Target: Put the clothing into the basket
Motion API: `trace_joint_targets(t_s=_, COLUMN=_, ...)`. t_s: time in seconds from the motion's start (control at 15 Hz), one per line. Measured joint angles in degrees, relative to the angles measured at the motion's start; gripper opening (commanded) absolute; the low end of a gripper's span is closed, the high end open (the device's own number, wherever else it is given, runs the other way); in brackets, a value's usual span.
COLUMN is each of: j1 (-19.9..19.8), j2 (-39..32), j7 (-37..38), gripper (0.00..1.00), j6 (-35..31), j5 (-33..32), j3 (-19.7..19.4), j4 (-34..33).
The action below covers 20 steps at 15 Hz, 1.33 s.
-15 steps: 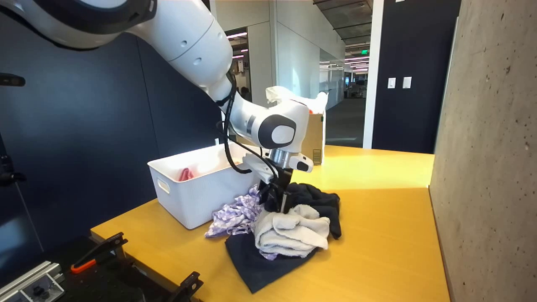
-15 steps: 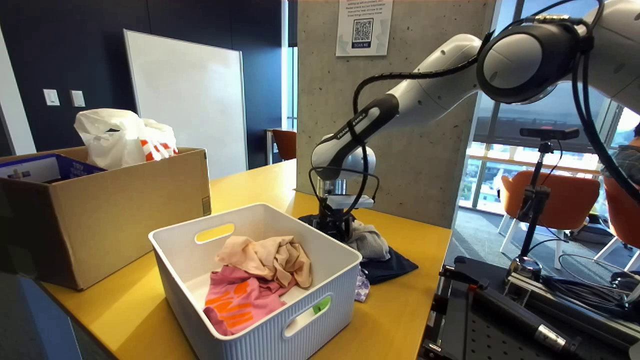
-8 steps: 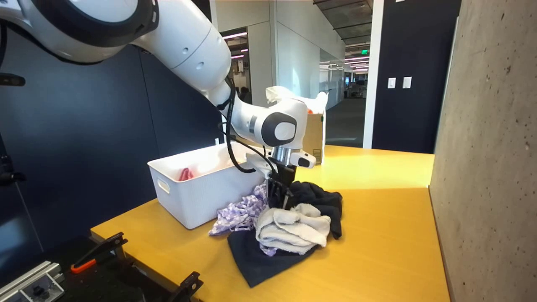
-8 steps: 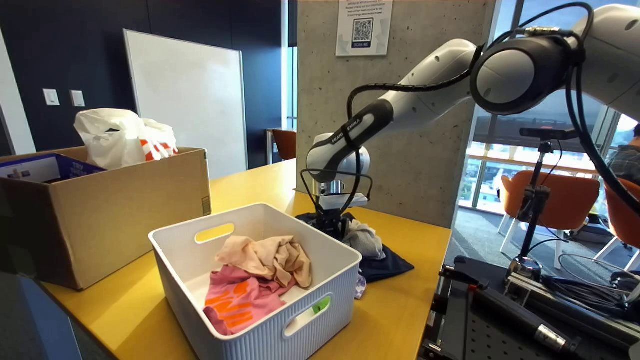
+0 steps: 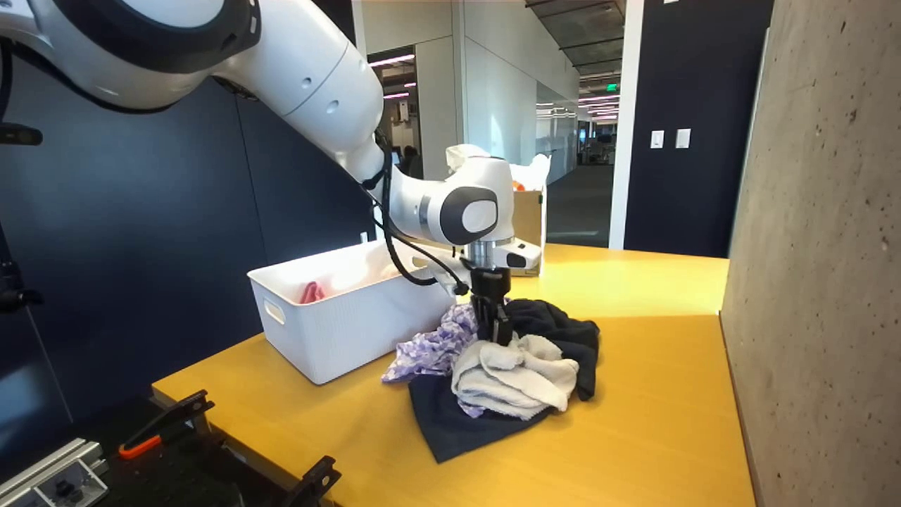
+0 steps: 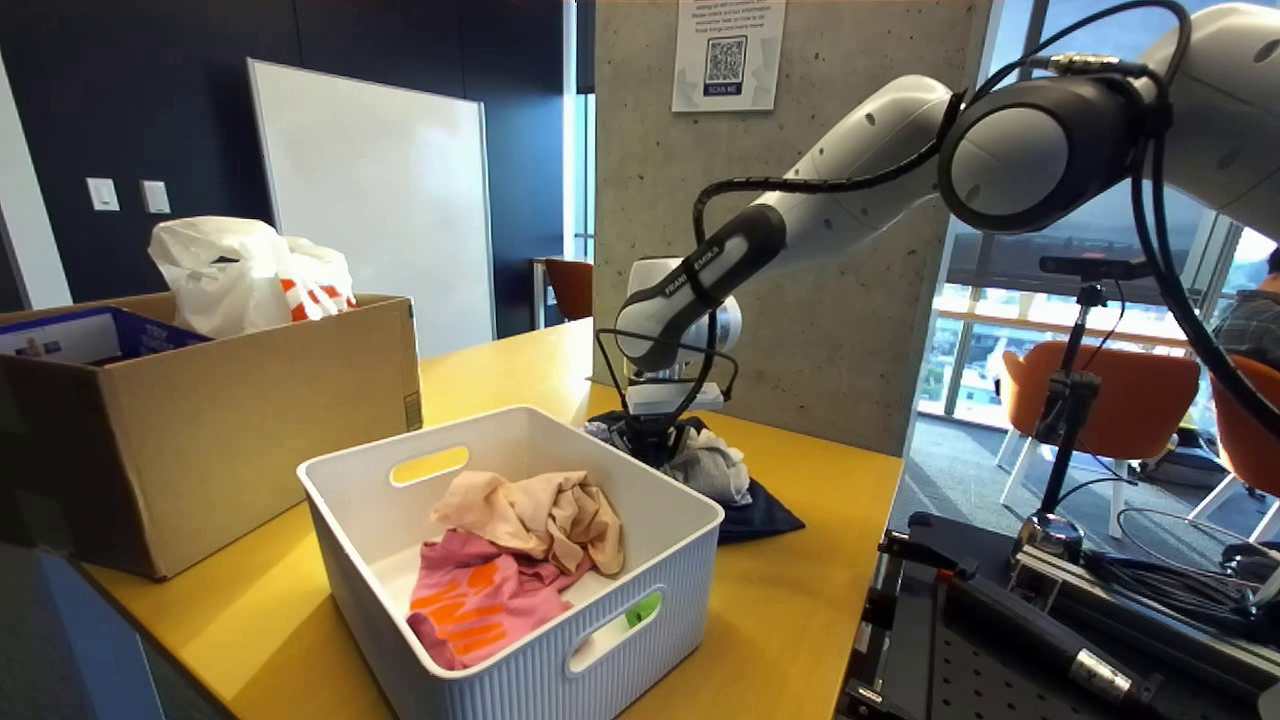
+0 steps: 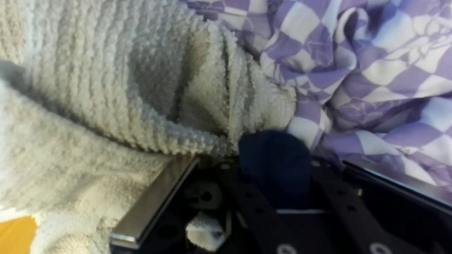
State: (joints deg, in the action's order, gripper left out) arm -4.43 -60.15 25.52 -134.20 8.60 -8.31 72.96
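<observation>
In an exterior view, claw (image 5: 495,336) is sitting in the clothing (image 5: 517,380), between basket (image 5: 352,338) and worktop's (image 5: 654,408) edge by the wall (image 5: 816,282); in an exterior view, basket is already holding a pink garment (image 6: 495,600). Wrist view: fingers (image 7: 155,201) standing partly apart, navy cloth (image 7: 275,165) bunching between; can't tell if clamped. Likely light, floppy; raised folds offering best hold.

The basket (image 5: 355,327) is white. The pink cloth (image 6: 500,595) has orange marks. The checked cloth (image 5: 431,352) is purple and white, the fluffy cloth (image 5: 514,379) cream, the gripper (image 5: 495,335) black.
</observation>
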Motion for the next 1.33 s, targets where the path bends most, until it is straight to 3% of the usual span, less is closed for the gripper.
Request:
trace_joint_targets(t_s=0.4, j1=-0.12, j2=6.93, j7=1.7, gripper=0.05, j6=-7.71, j5=0.03, j3=-2.68, j4=6.77)
trace_joint_targets(t_s=0.93, j1=0.84, j2=27.17, j7=4.6, gripper=0.05, j6=-9.86, j5=-0.62, j3=-5.19, j4=18.46)
trace_joint_targets(t_s=1.33, j1=4.27, j2=42.67, j7=11.5, gripper=0.05, j6=-9.85, j5=-7.32, j3=-6.51, j4=25.06)
